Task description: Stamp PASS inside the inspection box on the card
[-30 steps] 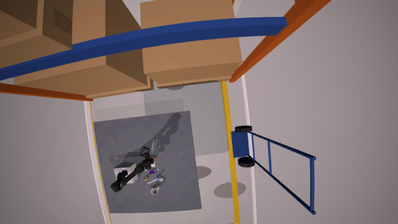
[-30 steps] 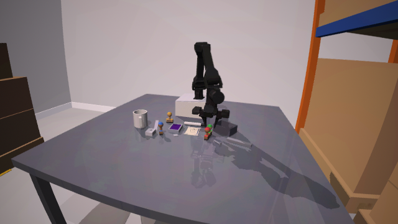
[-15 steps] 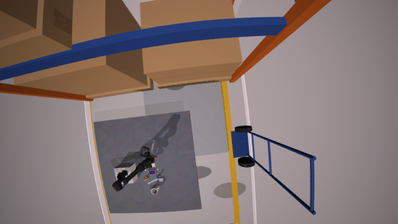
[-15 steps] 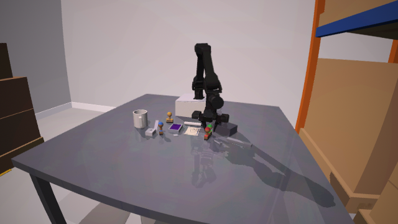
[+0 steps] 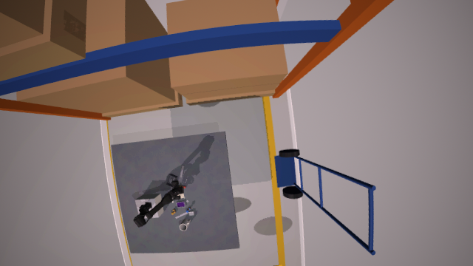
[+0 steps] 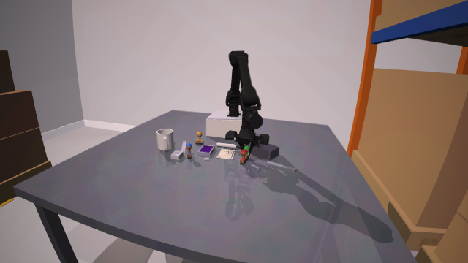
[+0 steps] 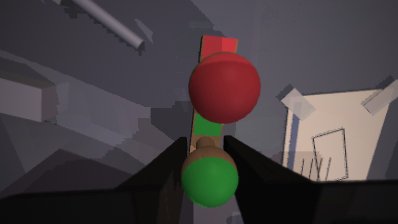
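Note:
My gripper is shut on the green-knobbed stamp, with one finger on each side of its knob. The stamp stands upright on the bench. The red-knobbed stamp stands right beside it, beyond it in the wrist view. The stamps' words are not readable. The card is taped down to the right in the wrist view. Its outlined box shows, with a few dark strokes at its lower left; the card's lower part is hidden. The purple ink pad lies beyond the card.
A dark block stands close to the gripper. A grey rod and a long pale bar lie nearby. A white marker, blue-knobbed stamp, yellow stamp, mug and white box are also on the bench.

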Motion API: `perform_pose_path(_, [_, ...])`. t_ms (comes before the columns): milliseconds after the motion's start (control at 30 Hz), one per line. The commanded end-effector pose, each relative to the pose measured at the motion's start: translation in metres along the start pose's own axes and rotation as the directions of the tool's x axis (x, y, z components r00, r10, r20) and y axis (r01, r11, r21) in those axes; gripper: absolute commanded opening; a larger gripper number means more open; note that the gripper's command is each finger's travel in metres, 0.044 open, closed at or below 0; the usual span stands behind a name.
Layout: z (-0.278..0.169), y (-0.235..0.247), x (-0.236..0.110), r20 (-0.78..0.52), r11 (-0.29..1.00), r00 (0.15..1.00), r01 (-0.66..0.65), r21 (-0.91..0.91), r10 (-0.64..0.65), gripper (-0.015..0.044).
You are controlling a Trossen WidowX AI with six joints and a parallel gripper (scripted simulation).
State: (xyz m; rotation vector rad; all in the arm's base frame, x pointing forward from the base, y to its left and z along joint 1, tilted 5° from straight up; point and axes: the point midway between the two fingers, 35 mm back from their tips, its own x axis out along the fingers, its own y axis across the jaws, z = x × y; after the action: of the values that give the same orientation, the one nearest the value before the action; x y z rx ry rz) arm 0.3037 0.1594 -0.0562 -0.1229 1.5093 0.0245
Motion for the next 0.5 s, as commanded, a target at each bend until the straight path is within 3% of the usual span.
perform_pose_path(0, [0.0003,0.0001,-0.0005,0.001,1.0,1.0,0.0,0.0,0.0,0.0049])
perform_pose_path(67, [0.0003,0.0001,-0.0008,0.001,1.0,1.0,0.0,0.0,0.0,0.0])
perform_pose_path(467, [0.0008,0.0005,-0.0065,0.001,1.0,1.0,0.0,0.0,0.0,0.0])
